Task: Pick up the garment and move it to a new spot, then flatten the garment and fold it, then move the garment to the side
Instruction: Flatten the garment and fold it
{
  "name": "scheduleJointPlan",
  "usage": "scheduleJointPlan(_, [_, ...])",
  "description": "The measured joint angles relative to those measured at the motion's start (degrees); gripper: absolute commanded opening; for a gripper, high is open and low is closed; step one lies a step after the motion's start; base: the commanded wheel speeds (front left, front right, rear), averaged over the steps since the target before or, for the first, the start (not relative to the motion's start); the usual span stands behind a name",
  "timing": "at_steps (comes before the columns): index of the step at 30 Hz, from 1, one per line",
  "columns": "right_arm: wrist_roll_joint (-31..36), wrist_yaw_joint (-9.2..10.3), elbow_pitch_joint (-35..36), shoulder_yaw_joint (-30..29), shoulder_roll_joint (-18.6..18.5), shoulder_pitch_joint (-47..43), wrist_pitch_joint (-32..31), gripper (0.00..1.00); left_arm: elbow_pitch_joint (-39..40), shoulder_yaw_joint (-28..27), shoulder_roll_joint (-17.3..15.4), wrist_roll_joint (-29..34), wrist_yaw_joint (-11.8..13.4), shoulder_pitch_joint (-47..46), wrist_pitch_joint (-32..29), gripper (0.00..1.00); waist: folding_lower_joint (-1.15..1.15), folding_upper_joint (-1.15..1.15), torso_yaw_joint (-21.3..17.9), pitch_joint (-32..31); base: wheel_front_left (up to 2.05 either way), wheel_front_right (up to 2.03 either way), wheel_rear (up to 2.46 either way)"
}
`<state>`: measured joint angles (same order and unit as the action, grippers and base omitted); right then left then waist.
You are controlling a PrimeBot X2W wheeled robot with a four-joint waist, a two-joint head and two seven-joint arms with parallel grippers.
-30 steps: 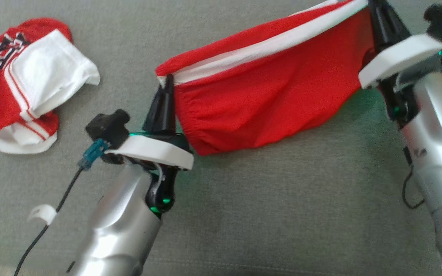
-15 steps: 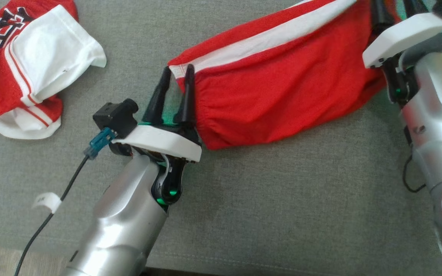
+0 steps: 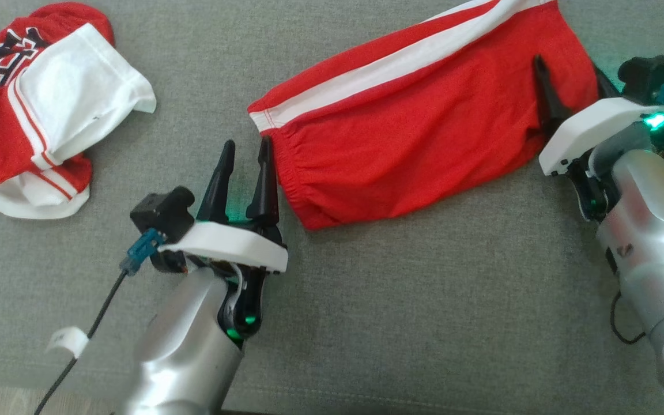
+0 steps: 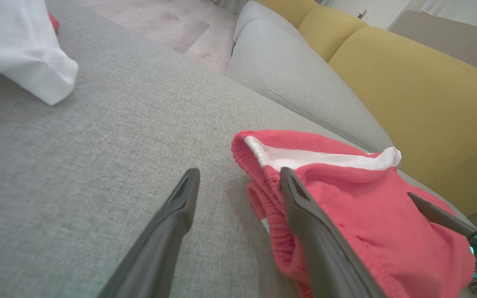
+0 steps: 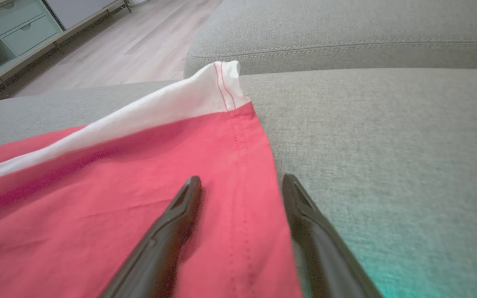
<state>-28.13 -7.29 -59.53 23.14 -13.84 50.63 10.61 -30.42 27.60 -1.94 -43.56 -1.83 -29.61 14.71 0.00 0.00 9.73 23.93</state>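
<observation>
Red shorts (image 3: 412, 132) with a white side stripe, lying spread out but faintly creased on the grey sofa cushion (image 3: 424, 317). Left end effector (image 3: 245, 147) is spread and empty, just beside the elastic waistband. Right end effector (image 3: 566, 66) is spread, straddling the hem (one finger over the cloth). Likely hazard: a finger catching the fabric on withdrawal would drag an edge and rumple it. A heap of clothes (image 3: 38, 115) lies well apart.

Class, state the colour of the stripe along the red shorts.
White; the stripe shows best in the head view.
</observation>
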Motion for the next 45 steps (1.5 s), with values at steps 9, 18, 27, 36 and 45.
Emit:
scheduleJointPlan(9, [-6.0, 0.0, 0.1, 2.6, -0.2, -1.9, -5.9, 0.0, 0.2, -2.0, 0.0, 3.8, 0.9, 3.5, 0.0, 1.0, 0.0, 0.0, -0.2, -2.7, 0.0, 0.0, 0.0])
scheduleJointPlan(18, [-11.6, 0.0, 1.1, 2.0, 0.4, -13.6, 1.5, 0.0, 0.6, -8.1, -0.1, 8.7, 2.4, 11.5, 0.0, 1.0, -0.01, 0.0, -2.3, -9.5, 0.0, 0.0, 0.0])
scheduleJointPlan(27, [-15.8, 0.0, 3.2, 1.1, 0.3, -22.5, 2.9, 0.0, -0.2, -10.8, -0.2, 10.9, 1.8, 19.9, 0.0, 1.0, -0.01, 0.0, -5.0, -16.0, 0.0, 0.0, 0.0])
scheduleJointPlan(36, [-13.8, 0.0, 9.1, 0.9, -0.3, -20.2, 3.6, 0.0, -0.4, -10.5, -0.2, 10.9, 1.3, 20.5, 0.0, 1.0, 0.0, 0.0, -3.2, -16.5, 0.0, 0.0, 0.0])
scheduleJointPlan(45, [-12.6, 0.0, 18.3, 13.6, 8.7, -15.0, 1.2, 0.0, -1.3, -7.2, -0.3, 8.9, 0.3, 20.6, 0.0, 1.0, 0.0, 0.0, 2.1, -16.8, 0.0, 0.0, 0.0])
